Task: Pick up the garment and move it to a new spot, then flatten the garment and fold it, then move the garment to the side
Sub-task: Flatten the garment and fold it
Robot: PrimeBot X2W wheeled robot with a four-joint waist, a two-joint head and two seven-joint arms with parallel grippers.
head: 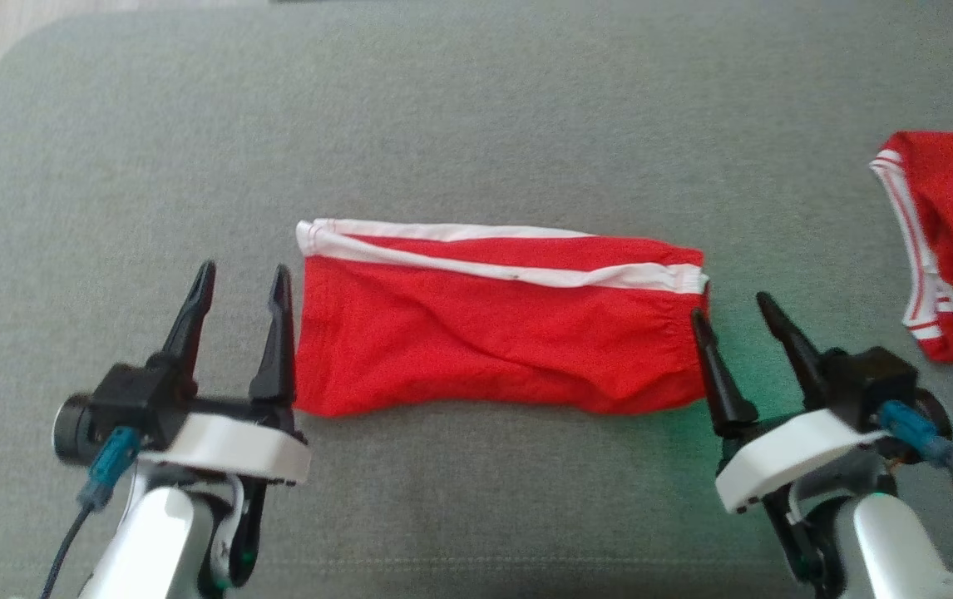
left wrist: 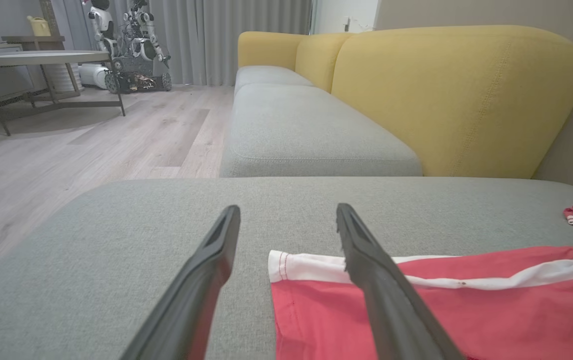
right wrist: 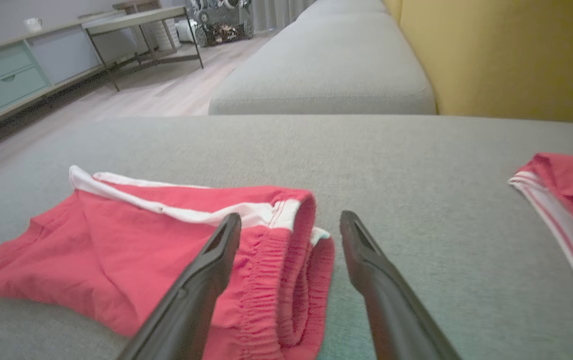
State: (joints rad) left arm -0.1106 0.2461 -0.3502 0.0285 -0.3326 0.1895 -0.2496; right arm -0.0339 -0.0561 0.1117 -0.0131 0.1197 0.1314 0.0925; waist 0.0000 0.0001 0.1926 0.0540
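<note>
The garment (head: 493,333) is a pair of red shorts with a white side stripe, lying folded into a long band on the grey cushion (head: 476,125). It shows too in the left wrist view (left wrist: 466,310) and the right wrist view (right wrist: 116,240). My left gripper (head: 244,279) stands open just off the garment's left end, its right finger at the hem (left wrist: 289,207). My right gripper (head: 730,304) is open at the right end, straddling the elastic waistband (right wrist: 291,220). Nothing is held by either.
A second red garment with white stripes (head: 950,241) lies at the cushion's right edge. Beyond the cushion run a grey sofa seat (left wrist: 306,130) and a yellow backrest (left wrist: 456,95). Wooden floor, a round table (left wrist: 31,60) and another robot (left wrist: 131,45) stand far left.
</note>
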